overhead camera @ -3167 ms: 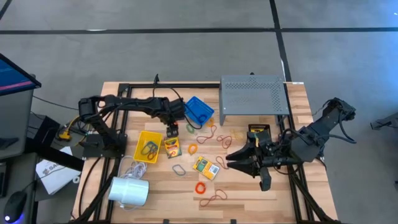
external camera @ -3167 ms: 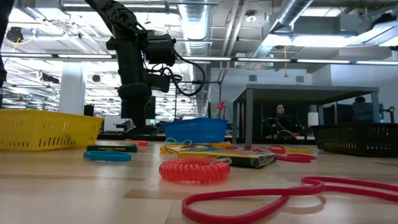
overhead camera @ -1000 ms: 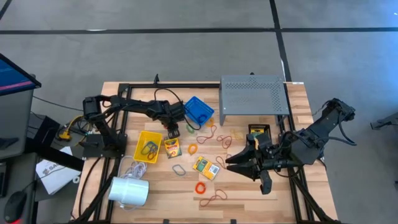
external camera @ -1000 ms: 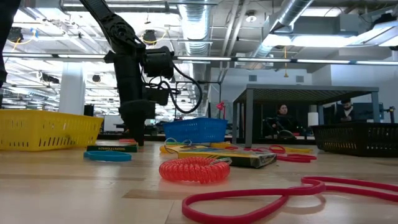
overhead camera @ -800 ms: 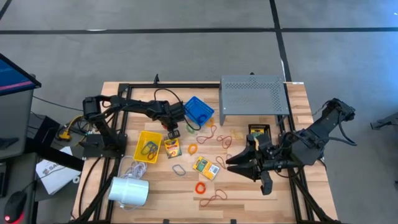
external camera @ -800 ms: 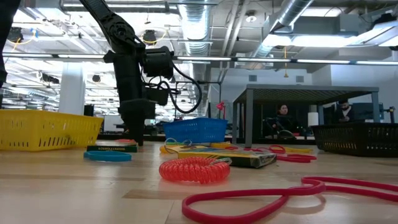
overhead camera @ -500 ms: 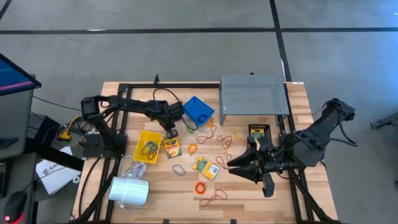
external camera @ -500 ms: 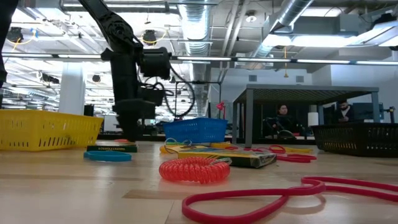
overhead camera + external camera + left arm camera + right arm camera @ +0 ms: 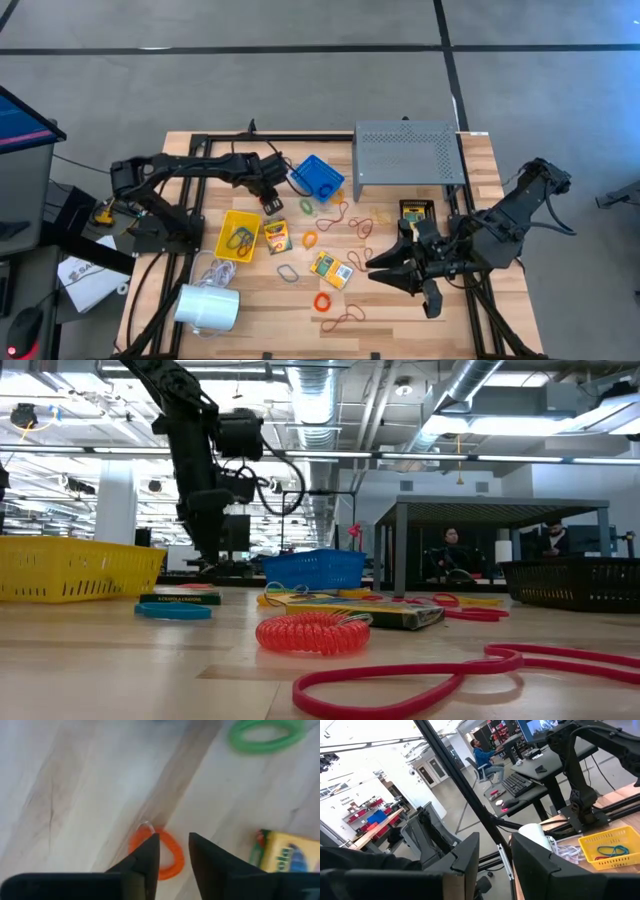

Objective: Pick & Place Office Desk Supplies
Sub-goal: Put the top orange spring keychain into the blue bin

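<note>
My left tool (image 9: 172, 857) hangs parted, gripping nothing, over an orange band (image 9: 162, 855) on the tabletop (image 9: 390, 310) — yellow basket (image 9: 236, 236) holds some bands, yet most supplies lie loose — my right tool (image 9: 495, 855), parted, waits.

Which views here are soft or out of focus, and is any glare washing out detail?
Left wrist view: motion-soft, the orange rubber band and green rubber band smeared. Low view: near red coil sharp, ceiling lights flaring. Right wrist view: bright background blown out, dark fingers silhouetted. High view: evenly lit, sharp.
</note>
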